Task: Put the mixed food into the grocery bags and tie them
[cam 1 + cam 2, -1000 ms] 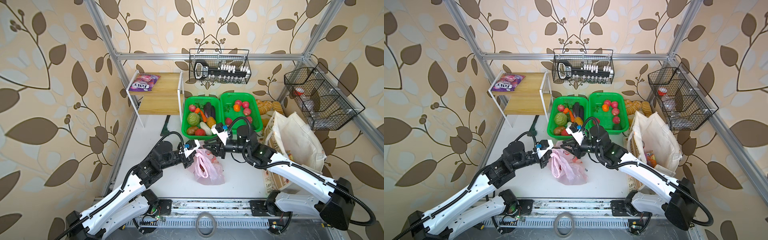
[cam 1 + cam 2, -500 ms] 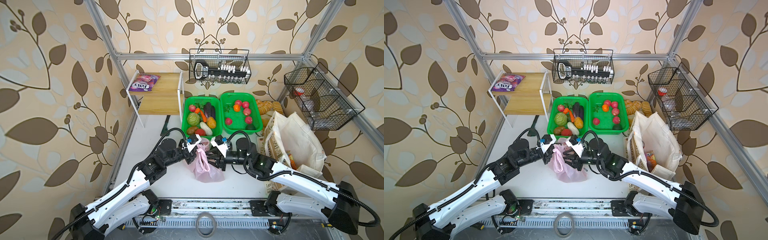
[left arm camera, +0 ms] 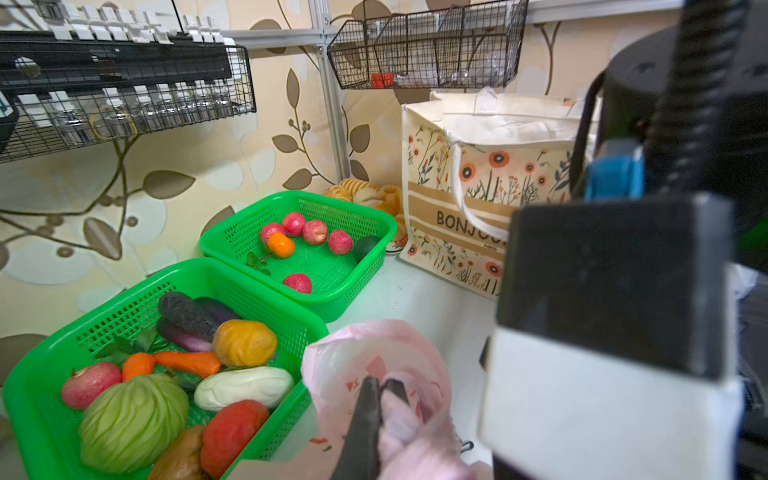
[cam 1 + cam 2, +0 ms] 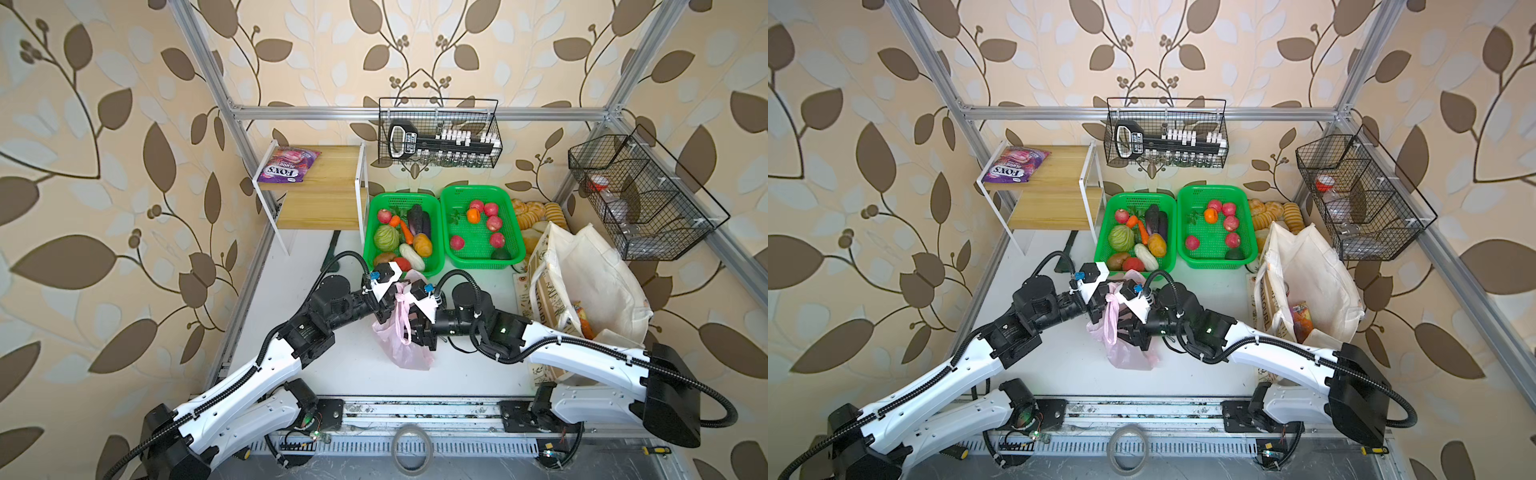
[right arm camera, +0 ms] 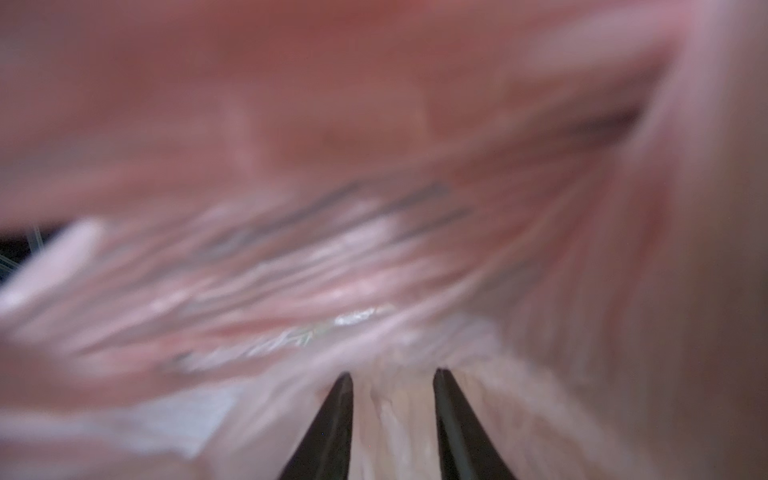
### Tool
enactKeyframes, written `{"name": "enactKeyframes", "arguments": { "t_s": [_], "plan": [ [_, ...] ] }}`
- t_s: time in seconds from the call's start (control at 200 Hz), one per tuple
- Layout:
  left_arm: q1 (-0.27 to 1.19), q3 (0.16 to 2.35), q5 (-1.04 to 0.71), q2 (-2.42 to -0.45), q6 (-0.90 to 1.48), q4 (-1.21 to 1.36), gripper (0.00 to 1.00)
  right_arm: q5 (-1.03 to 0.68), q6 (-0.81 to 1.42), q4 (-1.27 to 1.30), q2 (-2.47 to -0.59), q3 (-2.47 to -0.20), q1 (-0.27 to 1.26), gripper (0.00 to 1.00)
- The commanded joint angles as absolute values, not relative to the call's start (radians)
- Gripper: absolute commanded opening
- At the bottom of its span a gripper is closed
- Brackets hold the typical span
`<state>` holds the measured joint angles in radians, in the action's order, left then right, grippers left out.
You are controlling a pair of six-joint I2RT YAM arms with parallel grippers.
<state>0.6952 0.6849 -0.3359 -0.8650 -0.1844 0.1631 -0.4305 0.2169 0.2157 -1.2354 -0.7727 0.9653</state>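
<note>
Both arms meet over the pink bag (image 4: 405, 351), which stands on the white table (image 4: 332, 365) just in front of the vegetable basket (image 4: 371, 232), between the two wrists. From my station I see the left gripper (image 3: 380, 386) clenched on a twisted handle of the bag's pink film, drawn up from its mouth; both top views show the strip rising to that gripper (image 4: 1102, 301). The right gripper (image 5: 392, 374) is pressed into the bag's side (image 4: 1129, 353), its two dark fingers (image 5: 328, 424) a little apart with bunched film between them; I cannot tell whether they pinch it. The floral tote (image 4: 594, 282) stands open at the right, well apart. A purple FOX'S pouch (image 4: 286, 166) lies on the wooden shelf (image 4: 332, 183).
</note>
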Motion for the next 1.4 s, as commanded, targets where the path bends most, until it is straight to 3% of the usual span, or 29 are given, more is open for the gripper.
{"name": "enactKeyframes", "arguments": {
  "t_s": [0.0, 0.35, 0.525, 0.74, 1.395],
  "plan": [
    [0.701, 0.692, -0.382, -0.84, -0.144, 0.293, 0.0, -0.447, 0.241, 0.276, -1.239, -0.803, 0.973, 0.34],
    [0.701, 0.617, -0.316, -0.761, -0.157, 0.343, 0.0, -0.466, 0.292, 0.151, -1.007, -0.762, 0.899, 0.47],
    [0.701, 0.616, -0.314, -0.749, -0.172, 0.338, 0.0, -0.46, 0.443, 0.107, -0.924, -0.78, 0.781, 0.46],
    [0.701, 0.618, -0.316, -0.746, -0.182, 0.324, 0.0, -0.535, 0.677, 0.126, -1.019, -0.892, 0.686, 0.41],
    [0.7, 0.641, -0.305, -0.774, -0.21, 0.282, 0.0, -0.699, 0.786, 0.156, -1.222, -0.991, 0.739, 0.33]
  ]
}}
